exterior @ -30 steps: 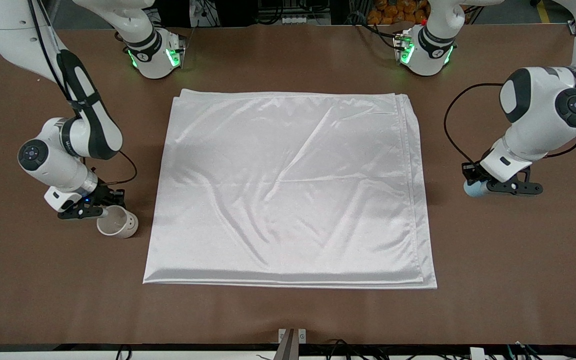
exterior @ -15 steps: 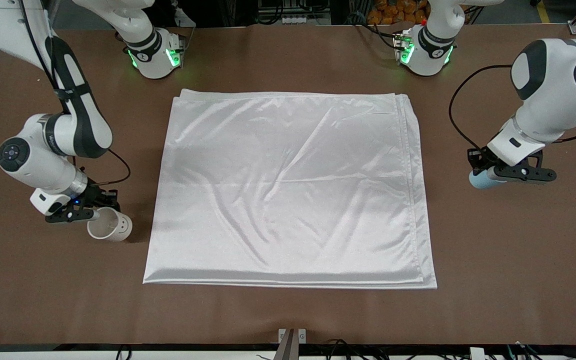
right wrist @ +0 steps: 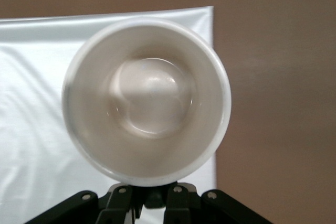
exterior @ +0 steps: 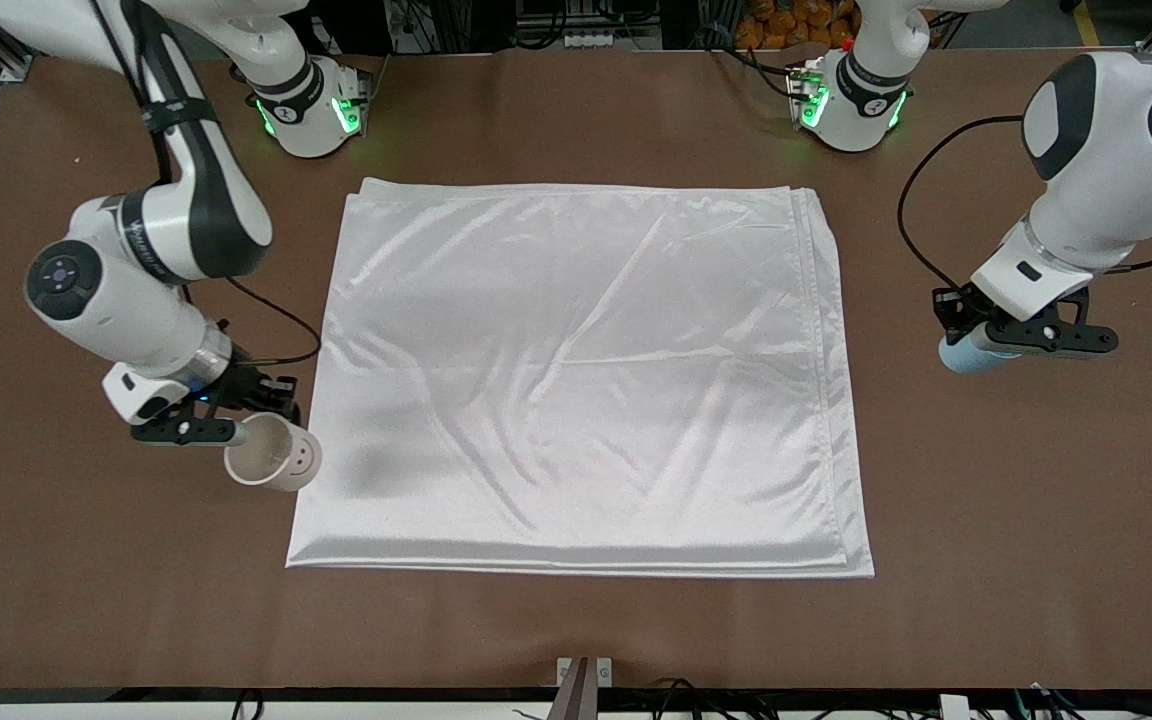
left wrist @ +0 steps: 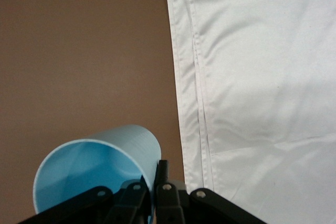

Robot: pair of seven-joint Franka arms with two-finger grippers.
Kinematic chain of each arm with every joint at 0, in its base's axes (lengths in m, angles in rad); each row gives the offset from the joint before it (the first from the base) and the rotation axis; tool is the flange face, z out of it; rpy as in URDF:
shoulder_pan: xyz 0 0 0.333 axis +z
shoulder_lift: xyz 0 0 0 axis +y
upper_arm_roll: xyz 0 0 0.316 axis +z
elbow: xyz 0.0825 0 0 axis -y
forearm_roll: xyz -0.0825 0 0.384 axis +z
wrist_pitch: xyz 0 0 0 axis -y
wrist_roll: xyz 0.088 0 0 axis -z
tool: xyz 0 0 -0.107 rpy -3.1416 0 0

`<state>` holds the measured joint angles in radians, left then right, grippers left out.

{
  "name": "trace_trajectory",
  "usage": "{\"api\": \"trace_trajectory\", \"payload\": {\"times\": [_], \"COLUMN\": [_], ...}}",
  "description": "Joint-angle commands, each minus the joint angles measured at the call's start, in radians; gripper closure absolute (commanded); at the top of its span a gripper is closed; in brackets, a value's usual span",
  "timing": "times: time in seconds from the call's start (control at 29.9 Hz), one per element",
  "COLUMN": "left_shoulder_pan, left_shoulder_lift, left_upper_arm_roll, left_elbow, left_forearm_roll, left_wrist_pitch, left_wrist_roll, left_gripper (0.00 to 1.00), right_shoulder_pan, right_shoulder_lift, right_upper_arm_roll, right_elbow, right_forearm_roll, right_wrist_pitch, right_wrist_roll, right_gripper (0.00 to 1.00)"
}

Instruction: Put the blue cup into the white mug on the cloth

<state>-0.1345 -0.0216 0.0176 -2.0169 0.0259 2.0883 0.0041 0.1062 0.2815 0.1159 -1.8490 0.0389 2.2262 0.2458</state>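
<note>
The white cloth (exterior: pixel 576 375) lies spread in the middle of the brown table. My right gripper (exterior: pixel 226 432) is shut on the white mug (exterior: pixel 274 453) and holds it upright over the cloth's edge at the right arm's end. In the right wrist view the mug (right wrist: pixel 147 98) shows its empty inside, with the cloth (right wrist: pixel 31 103) under it. My left gripper (exterior: pixel 976 340) is shut on the blue cup (exterior: pixel 961 355), up over bare table beside the cloth at the left arm's end. In the left wrist view the fingers pinch the cup's (left wrist: pixel 94 174) rim, beside the cloth's layered edge (left wrist: pixel 252 93).
The two arm bases (exterior: pixel 311 110) (exterior: pixel 851 105) stand on the table's edge farthest from the front camera. Bare brown table (exterior: pixel 576 630) surrounds the cloth on all sides. A small metal bracket (exterior: pixel 583 672) sits at the table's nearest edge.
My right gripper has carried the mug from over bare table to over the cloth's edge. My left gripper has lifted the blue cup off the table and risen a little.
</note>
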Motion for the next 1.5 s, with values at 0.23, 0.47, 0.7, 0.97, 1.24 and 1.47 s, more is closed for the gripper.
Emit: {"api": "trace_trajectory", "payload": {"times": [0.23,0.47,0.7,0.97,1.24,1.47], "left_shoulder_pan": [0.000,-0.001,-0.002,-0.004,-0.007,-0.010], "left_shoulder_lift": [0.005,0.017,0.049,0.094,0.172,0.264], "left_upper_arm_roll": [-0.007,-0.016,-0.038,-0.076,-0.126,-0.183], "left_elbow": [0.044,0.076,0.121,0.167,0.257,0.351], "left_forearm_roll": [0.028,0.029,0.034,0.034,0.034,0.035], "left_wrist_pitch": [-0.027,-0.030,-0.036,-0.037,-0.037,-0.037], "left_wrist_roll": [-0.022,-0.024,-0.018,-0.027,-0.055,-0.165], "left_gripper": [1.00,1.00,1.00,1.00,1.00,1.00], "right_shoulder_pan": [0.251,0.374,0.467,0.530,0.560,0.583], "right_shoulder_lift": [0.051,0.100,0.214,0.329,0.380,0.395], "right_upper_arm_roll": [0.001,-0.001,-0.001,-0.001,-0.007,-0.009], "right_elbow": [0.096,0.109,0.195,0.266,0.284,0.284], "right_forearm_roll": [-0.001,-0.040,-0.143,-0.209,-0.211,-0.237], "right_wrist_pitch": [-0.007,0.000,0.009,0.056,0.105,0.110], "right_wrist_roll": [0.383,0.530,0.731,0.852,0.859,0.862], "right_gripper": [1.00,1.00,1.00,1.00,1.00,1.00]}}
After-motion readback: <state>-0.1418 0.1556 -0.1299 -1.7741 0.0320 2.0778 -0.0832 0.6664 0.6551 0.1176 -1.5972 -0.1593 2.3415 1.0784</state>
